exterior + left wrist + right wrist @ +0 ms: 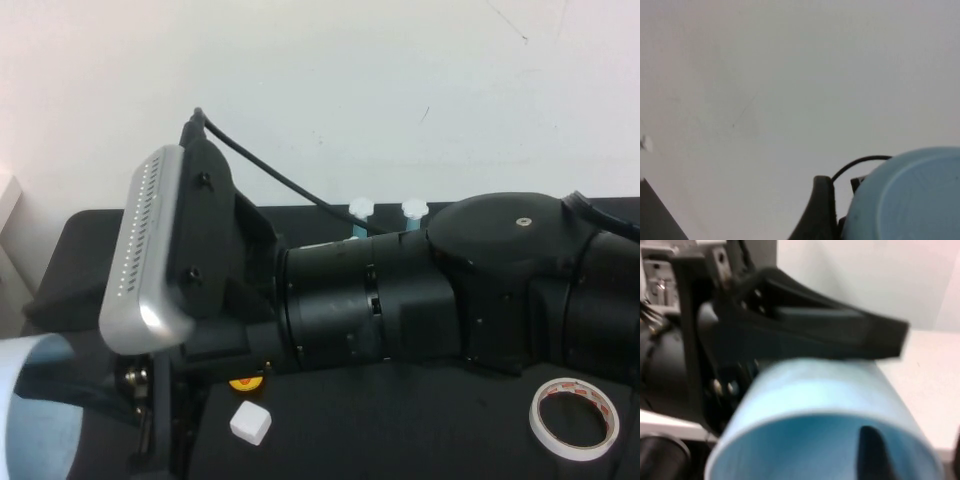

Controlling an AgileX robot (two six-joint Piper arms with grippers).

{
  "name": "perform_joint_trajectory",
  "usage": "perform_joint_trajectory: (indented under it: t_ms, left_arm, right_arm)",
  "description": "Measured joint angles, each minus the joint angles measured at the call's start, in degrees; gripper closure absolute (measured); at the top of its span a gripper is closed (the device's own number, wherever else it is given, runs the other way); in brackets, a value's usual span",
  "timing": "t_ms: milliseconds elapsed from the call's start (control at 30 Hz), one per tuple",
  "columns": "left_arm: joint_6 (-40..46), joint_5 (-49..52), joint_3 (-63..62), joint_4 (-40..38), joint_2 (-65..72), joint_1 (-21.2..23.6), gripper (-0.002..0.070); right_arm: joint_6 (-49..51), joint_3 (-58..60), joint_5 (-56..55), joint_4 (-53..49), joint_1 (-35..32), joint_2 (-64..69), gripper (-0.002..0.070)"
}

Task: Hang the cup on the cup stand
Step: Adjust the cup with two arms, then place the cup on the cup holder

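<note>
The light blue cup (35, 420) hangs in the air at the near left, lying on its side. My left gripper (895, 205) is wide open at it: one black finger (822, 210) is at its side near the base (915, 200), and that finger (840, 335) runs along the cup's outer wall (830, 385). My right gripper (914, 445) stands open astride the rim, one fingertip (872, 455) inside the cup and the other outside. The right arm (450, 290) reaches across the table. Of the cup stand (361, 210), only two white caps show behind that arm.
On the black table (420, 430) lie a roll of tape (573, 417) at the near right, a small white cube (250, 423) and a yellow-orange object (245, 382) half under the arm. A white wall (400, 80) rises behind the table.
</note>
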Motion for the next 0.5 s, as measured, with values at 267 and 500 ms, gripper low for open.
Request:
perform_joint_trajectory:
  t_ms: [267, 500]
  left_arm:
    - [11.61, -3.36, -0.44, 0.0, 0.0, 0.0, 0.0097]
    - [42.13, -4.37, -6.05, -0.11, 3.05, 0.0, 0.0097]
  right_arm:
    - [10.65, 0.54, -4.52, -13.34, 0.0, -4.63, 0.0206]
    - [30.4, 4.01, -0.92, -35.32, -0.12, -10.25, 0.0206]
